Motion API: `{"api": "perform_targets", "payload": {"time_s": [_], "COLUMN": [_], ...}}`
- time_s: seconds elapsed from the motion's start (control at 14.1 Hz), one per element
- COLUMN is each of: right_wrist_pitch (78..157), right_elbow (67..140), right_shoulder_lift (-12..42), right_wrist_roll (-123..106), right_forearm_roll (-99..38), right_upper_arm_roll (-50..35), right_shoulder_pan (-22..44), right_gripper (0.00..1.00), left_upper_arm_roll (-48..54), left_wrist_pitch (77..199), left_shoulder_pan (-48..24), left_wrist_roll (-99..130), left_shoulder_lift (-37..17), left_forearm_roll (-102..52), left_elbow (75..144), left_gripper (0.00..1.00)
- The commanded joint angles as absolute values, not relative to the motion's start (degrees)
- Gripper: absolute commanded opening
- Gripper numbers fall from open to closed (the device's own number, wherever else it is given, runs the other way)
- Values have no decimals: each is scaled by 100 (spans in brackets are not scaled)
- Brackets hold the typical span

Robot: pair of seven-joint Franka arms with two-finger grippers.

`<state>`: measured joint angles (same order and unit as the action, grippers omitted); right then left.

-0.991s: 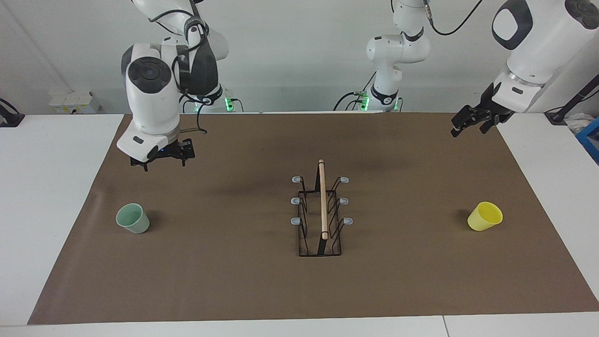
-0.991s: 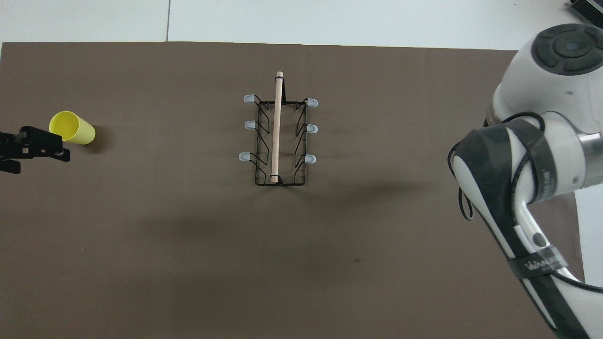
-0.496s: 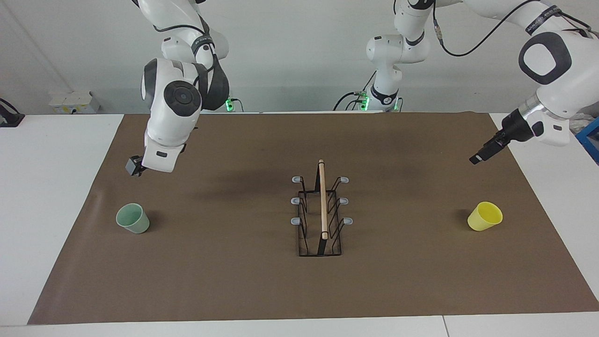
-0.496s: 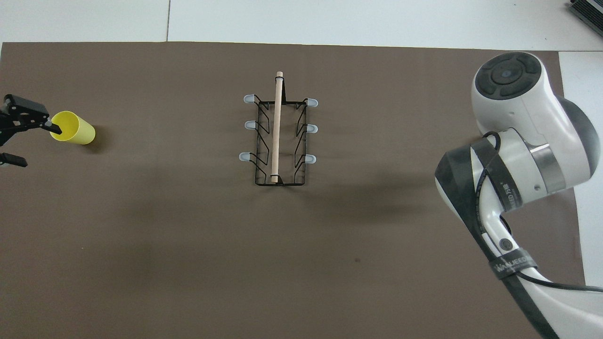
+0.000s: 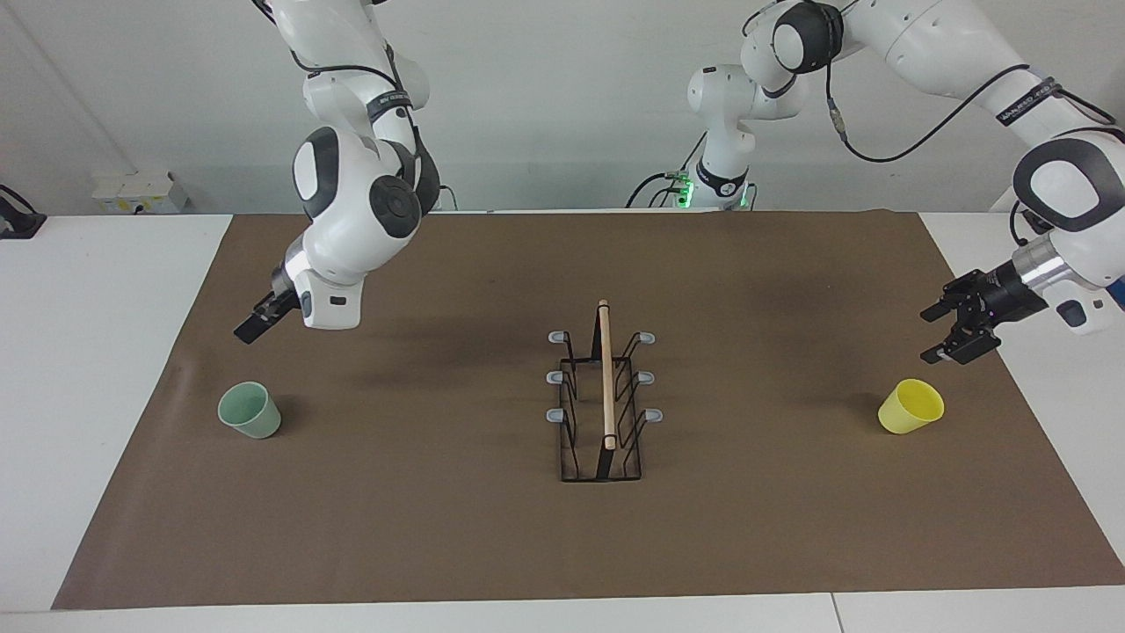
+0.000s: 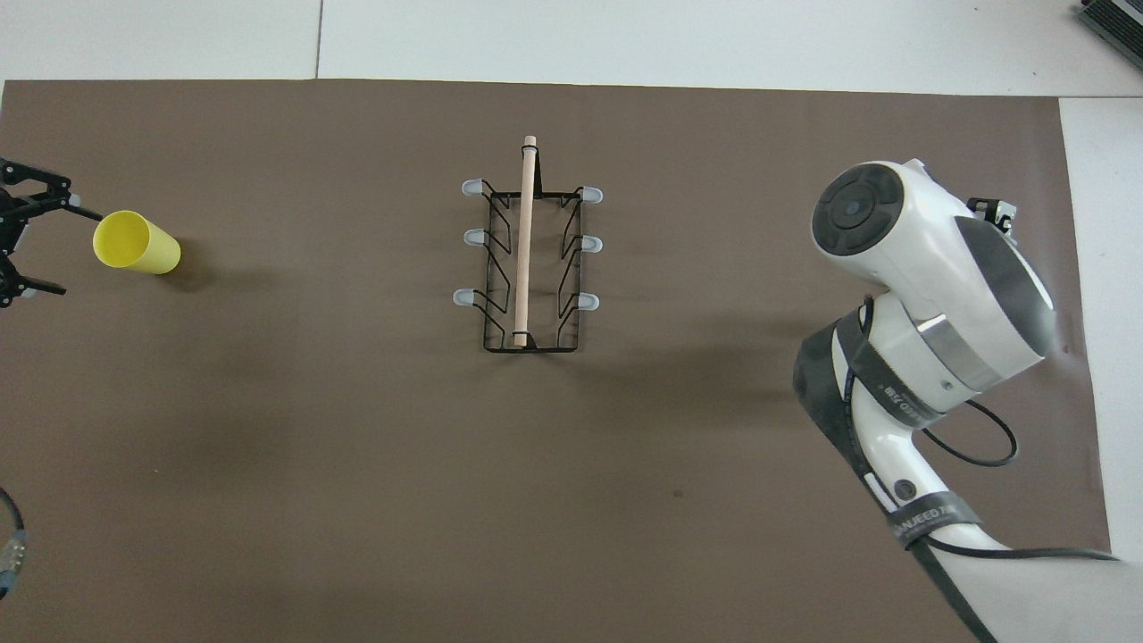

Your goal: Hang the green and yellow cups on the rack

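The pale green cup (image 5: pixel 250 411) stands mouth up on the brown mat toward the right arm's end of the table; the overhead view hides it under the right arm. My right gripper (image 5: pixel 250 328) hangs above it and apart from it, holding nothing; only a corner of the right gripper (image 6: pixel 992 211) shows from overhead. The yellow cup (image 5: pixel 910 406) (image 6: pixel 136 243) stands mouth up toward the left arm's end. My left gripper (image 5: pixel 935 335) (image 6: pixel 30 243) hovers close beside it, open and empty. The rack (image 5: pixel 606 387) (image 6: pixel 525 241) sits mid-mat with nothing hung on it.
A brown mat (image 5: pixel 439 527) covers most of the white table (image 5: pixel 97 352). The left arm's base (image 5: pixel 722 180) stands at the robots' edge of the table. Small white boxes (image 5: pixel 132 189) sit off the mat at the right arm's end.
The left gripper has come down from high over the mat's corner to just beside the yellow cup. The right gripper has turned and swung out over the green cup.
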<state>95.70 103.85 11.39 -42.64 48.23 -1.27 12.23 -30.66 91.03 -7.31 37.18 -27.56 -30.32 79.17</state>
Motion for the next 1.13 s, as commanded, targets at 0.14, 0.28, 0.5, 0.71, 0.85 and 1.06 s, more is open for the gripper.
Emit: {"api": "perform_targets", "payload": {"time_s": [0.14, 0.28, 0.5, 0.71, 0.85, 1.06], "right_wrist_pitch": [10625, 10836, 10854, 11283, 11390, 11828], "right_elbow": [11399, 11399, 11338, 11355, 11364, 11460], "right_shoulder_lift": [1028, 1220, 1835, 2214, 2372, 2399], "right_wrist_roll": [-4368, -4421, -4211, -3867, -3850, -3858], "right_forearm_roll": [6027, 6170, 6704, 7328, 7715, 8014], "right_upper_arm_roll": [-123, -123, -123, -123, -123, -123], "right_shoulder_pan": [1108, 1055, 1151, 1099, 1090, 1003], "right_gripper": [100, 100, 100, 100, 100, 100], "left_upper_arm_roll": [-3155, -3155, -3006, -2830, -2848, -2830], "left_wrist_pitch": [9552, 9676, 9703, 9852, 9931, 10107], "left_shoulder_pan": [-378, -230, 394, 754, 817, 738], "left_wrist_roll": [4359, 4569, 4772, 5000, 5167, 5528], "left_shoulder_lift": [-3699, -3831, -4455, -4535, -4544, -4518], "left_forearm_roll": [-3725, -3910, -4419, -4752, -5219, -5615], "left_elbow": [7383, 7339, 6734, 6854, 7188, 7592], "left_gripper": [98, 98, 98, 98, 99, 100]}}
